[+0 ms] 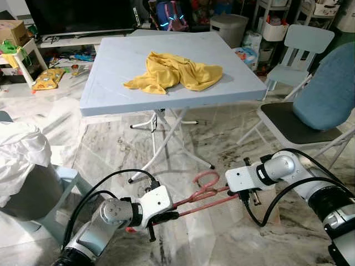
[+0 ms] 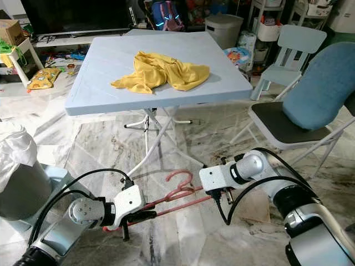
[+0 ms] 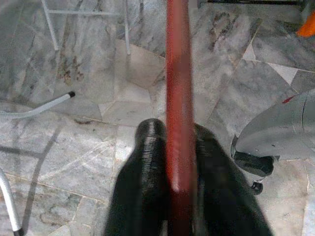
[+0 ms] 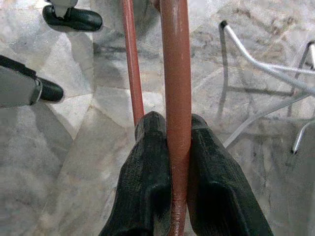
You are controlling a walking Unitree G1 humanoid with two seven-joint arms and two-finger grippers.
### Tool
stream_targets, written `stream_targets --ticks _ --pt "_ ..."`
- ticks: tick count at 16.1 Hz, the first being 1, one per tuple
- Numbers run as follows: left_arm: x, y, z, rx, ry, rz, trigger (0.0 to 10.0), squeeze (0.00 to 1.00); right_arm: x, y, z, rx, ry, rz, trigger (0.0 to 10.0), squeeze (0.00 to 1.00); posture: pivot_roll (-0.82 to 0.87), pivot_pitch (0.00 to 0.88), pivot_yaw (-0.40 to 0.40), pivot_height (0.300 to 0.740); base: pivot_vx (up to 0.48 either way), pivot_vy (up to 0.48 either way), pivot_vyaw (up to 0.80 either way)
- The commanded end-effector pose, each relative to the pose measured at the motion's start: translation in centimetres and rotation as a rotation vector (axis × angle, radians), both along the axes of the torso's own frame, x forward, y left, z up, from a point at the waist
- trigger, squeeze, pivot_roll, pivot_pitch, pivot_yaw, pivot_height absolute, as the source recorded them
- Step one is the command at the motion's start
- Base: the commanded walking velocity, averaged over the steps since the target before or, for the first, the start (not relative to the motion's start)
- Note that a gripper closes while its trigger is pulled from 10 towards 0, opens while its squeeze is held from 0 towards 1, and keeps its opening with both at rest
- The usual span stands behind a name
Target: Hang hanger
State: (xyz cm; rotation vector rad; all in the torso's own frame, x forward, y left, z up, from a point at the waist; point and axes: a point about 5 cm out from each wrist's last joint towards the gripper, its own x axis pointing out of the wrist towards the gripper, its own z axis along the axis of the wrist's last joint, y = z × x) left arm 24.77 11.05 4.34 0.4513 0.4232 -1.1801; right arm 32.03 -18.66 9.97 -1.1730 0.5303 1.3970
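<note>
A red hanger (image 1: 201, 195) hangs low over the marble floor between my two arms, its hook curling up toward the table. My left gripper (image 1: 173, 215) is shut on one end of it; the left wrist view shows the red bar (image 3: 178, 123) pinched between the black fingers (image 3: 142, 187). My right gripper (image 1: 228, 191) is shut on the other end, with the bar (image 4: 177, 98) clamped between its fingers (image 4: 147, 182). A yellow garment (image 1: 172, 71) lies crumpled on the light blue folding table (image 1: 111, 72) ahead.
A folding chair with a blue cushion (image 1: 324, 91) stands at the right, a white chair (image 1: 297, 50) behind it. A bin with a white bag (image 1: 22, 166) sits at the left. The table's white legs (image 1: 161, 138) cross ahead. Clutter and a TV stand line the back.
</note>
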Motion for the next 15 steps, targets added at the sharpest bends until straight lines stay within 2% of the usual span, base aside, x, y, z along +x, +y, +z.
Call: stream_targets --ticks 1,4,5,6,9,10,11,13,14,15 --pt "0.5 0.4 0.2 0.007 -0.032 0.029 10.0 1.00 0.5 -0.5 0.7 -0.008 -0.026 -0.027 0.0 0.00 -0.16 0.000 0.014 0.740 0.000 0.000 0.00" --pt "2.0 0.5 1.5 -0.041 -0.191 0.142 10.0 1.00 1.0 -1.2 0.0 -0.038 -0.075 -0.098 0.0 0.00 -0.15 0.000 0.009 0.740 0.000 0.000 0.00" --pt "2.8 0.6 2.8 -0.062 -0.304 0.191 10.0 1.00 1.4 -1.7 -0.2 -0.061 -0.122 -0.152 0.0 0.00 -0.16 0.000 0.006 0.740 0.000 0.000 0.00" --pt "3.0 0.6 3.8 -0.078 -0.376 0.220 10.0 1.00 1.6 -1.9 -0.4 -0.072 -0.148 -0.196 0.0 0.00 -0.15 0.000 0.004 0.740 0.000 0.000 0.00" --pt "2.7 0.9 4.6 -0.119 -0.420 0.270 10.0 1.00 1.7 -2.7 -1.0 -0.102 -0.184 -0.267 0.0 0.00 -0.15 0.000 -0.005 0.740 0.000 0.000 0.00" --pt "2.9 1.6 4.7 -0.148 -0.435 0.370 10.0 1.00 1.8 -3.0 -1.3 -0.113 -0.208 -0.290 0.0 0.00 -0.14 0.000 -0.007 0.740 0.000 0.000 0.00" --pt "3.1 2.8 4.4 -0.198 -0.436 0.555 10.0 1.00 1.9 -3.3 -1.5 -0.122 -0.247 -0.326 0.0 0.00 -0.14 0.000 -0.010 0.740 0.000 0.000 0.00" --pt "2.7 4.0 3.8 -0.262 -0.405 0.753 10.0 1.00 1.9 -3.3 -1.9 -0.061 -0.250 -0.412 0.0 0.00 -0.14 0.000 -0.015 0.740 0.000 0.000 0.00" --pt "2.2 4.8 3.0 -0.294 -0.369 0.914 10.0 1.00 1.8 -2.9 -2.3 0.060 -0.213 -0.529 0.0 0.00 -0.13 0.000 -0.023 0.740 0.000 0.000 0.00" --pt "1.7 5.3 2.3 -0.294 -0.352 1.020 10.0 1.00 1.7 -2.3 -2.6 0.193 -0.187 -0.644 0.0 0.00 -0.13 0.000 -0.026 0.740 0.000 0.000 0.00"
